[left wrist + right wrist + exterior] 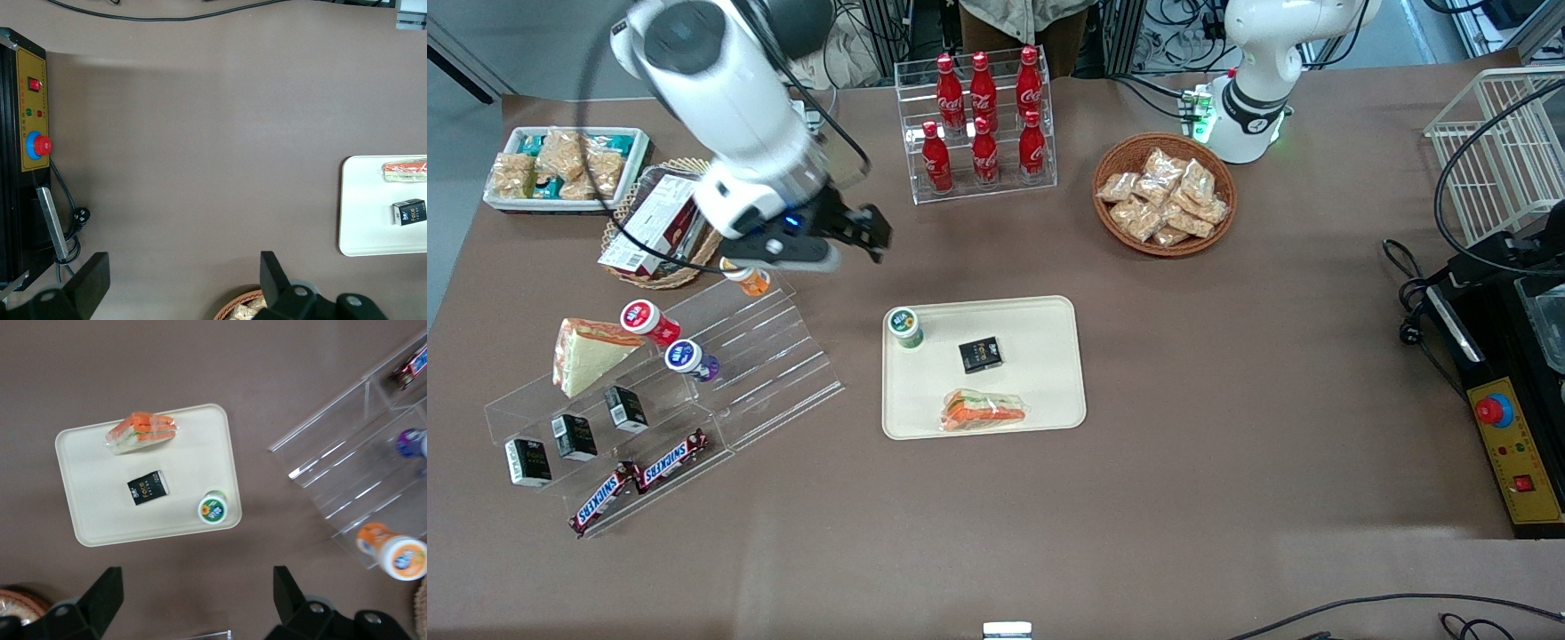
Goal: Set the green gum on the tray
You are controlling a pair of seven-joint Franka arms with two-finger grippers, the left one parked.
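We see the green gum (pixel 905 327) standing upright on the tray (pixel 1040 313), in the corner nearest the acrylic stepped rack (pixel 765 356), close to the low rim, and apart from the small black box (pixel 980 354) and the wrapped sandwich (pixel 983 411) that share the tray. Our hand (pixel 854 233) hangs above the tabletop (pixel 1227 444), farther from the front camera than the tray and well clear of the bottle; the wrist view shows its two fingers (pixel 100 593) spread wide with nothing between them. We judge the placing itself to be done, so the risks from here lie in how we leave. The orange-lidded bottle (pixel 749 277) sits on the rack's top step almost under the arm, and a low or careless sweep toward the working arm's end of the tabletop could knock it off, or nudge the red-lidded bottle (pixel 649 320) on the same step and the purple-lidded bottle (pixel 690 359) on the step nearer the camera. The gum is tall for its base and stands near the tray's edge, so any bump to the tray or a descending pass over that corner could tip it or roll it onto the tabletop. A high, straight retreat looks safest to us.
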